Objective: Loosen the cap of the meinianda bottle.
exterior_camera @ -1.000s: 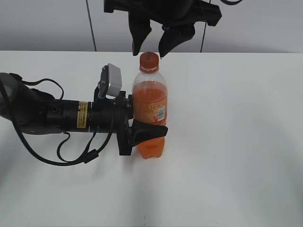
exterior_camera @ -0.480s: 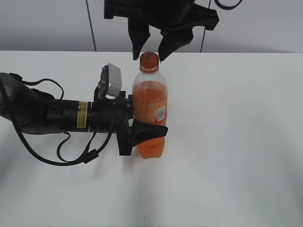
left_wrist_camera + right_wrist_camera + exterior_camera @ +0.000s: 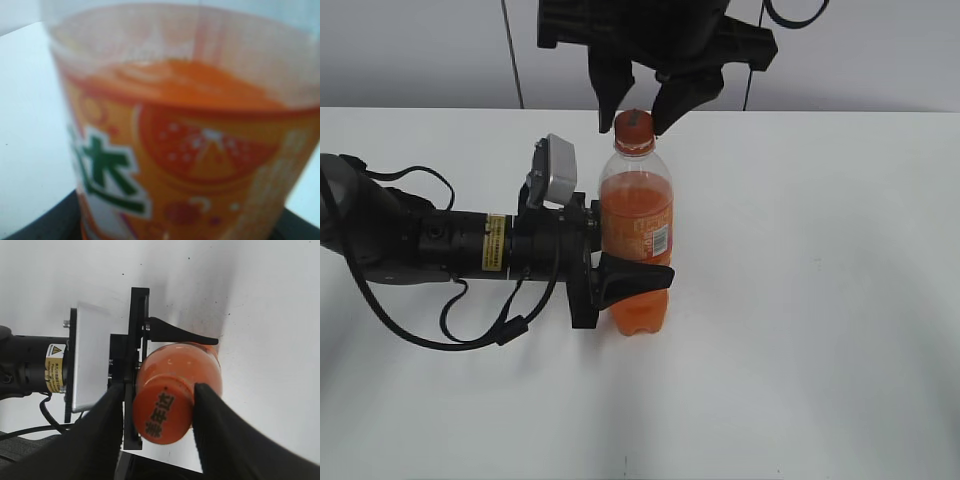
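Observation:
The meinianda bottle stands upright on the white table, full of orange drink, with its orange cap on top. My left gripper reaches in level from the left and is shut on the bottle's waist; one black finger crosses its front. The bottle's label fills the left wrist view. My right gripper hangs over the cap, open, its fingertips on either side of it. From above, the cap sits between the right gripper's fingers, close to the right finger, with a slim gap on the left.
The left arm lies low across the left of the white table, with cables looping beside it and its wrist camera next to the bottle. A grey wall runs behind the table.
My right gripper has come down slightly, so its fingertips now flank the cap instead of hanging above it. The bottle and left gripper have not moved.

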`<move>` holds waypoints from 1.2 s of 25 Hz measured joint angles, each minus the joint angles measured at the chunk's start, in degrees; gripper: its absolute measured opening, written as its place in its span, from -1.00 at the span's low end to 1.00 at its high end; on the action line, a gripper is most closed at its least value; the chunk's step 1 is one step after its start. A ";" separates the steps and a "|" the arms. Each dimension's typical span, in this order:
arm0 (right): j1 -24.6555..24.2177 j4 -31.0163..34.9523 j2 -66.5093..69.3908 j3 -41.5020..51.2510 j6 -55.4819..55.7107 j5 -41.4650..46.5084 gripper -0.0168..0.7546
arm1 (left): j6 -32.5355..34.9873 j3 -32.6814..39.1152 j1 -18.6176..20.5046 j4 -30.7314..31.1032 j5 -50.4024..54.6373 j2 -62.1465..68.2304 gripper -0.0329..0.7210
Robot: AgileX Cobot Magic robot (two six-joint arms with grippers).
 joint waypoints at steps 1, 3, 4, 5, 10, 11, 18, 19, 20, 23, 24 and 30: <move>0.00 0.00 0.00 0.00 0.00 0.00 -0.07 | 0.00 0.00 0.00 0.05 0.00 0.00 0.18; 0.00 0.00 0.00 0.00 0.00 0.18 -0.12 | 0.00 0.00 0.00 0.05 -0.05 0.00 0.18; 0.00 0.00 0.00 0.00 0.00 0.24 -0.14 | 0.00 0.00 0.00 0.05 -0.05 0.00 0.18; 0.00 -0.05 0.00 0.00 0.00 0.31 -0.15 | 0.00 0.00 0.00 0.05 -0.05 0.00 0.18; 0.00 -0.05 0.00 0.00 -0.05 0.47 -0.21 | -0.02 0.00 0.00 0.05 -0.05 0.00 0.18; 0.00 -0.05 0.00 0.00 -0.17 0.49 -0.24 | -0.02 0.00 0.00 0.05 -0.05 0.00 0.18; 0.00 -0.10 0.00 0.00 -4.41 0.49 -0.25 | -0.02 0.00 0.00 0.05 -0.05 0.00 0.18; 0.00 -0.10 0.00 0.00 -5.68 0.49 -0.25 | -0.02 0.00 0.00 0.05 -0.05 0.00 0.18; 0.00 -0.10 0.00 0.00 -7.89 0.49 -0.25 | -0.02 0.00 0.00 0.11 -0.11 0.00 0.18; 0.00 -0.01 0.00 0.00 -16.44 0.49 -0.25 | -0.02 0.00 0.00 0.15 -0.36 0.00 0.18; 0.00 -0.01 0.00 0.00 -19.39 0.49 -0.25 | -0.02 0.00 0.00 0.15 -0.40 0.00 0.18; 0.00 0.41 0.00 0.00 -36.66 0.44 -0.25 | -0.02 0.00 0.00 0.50 -0.47 0.00 0.18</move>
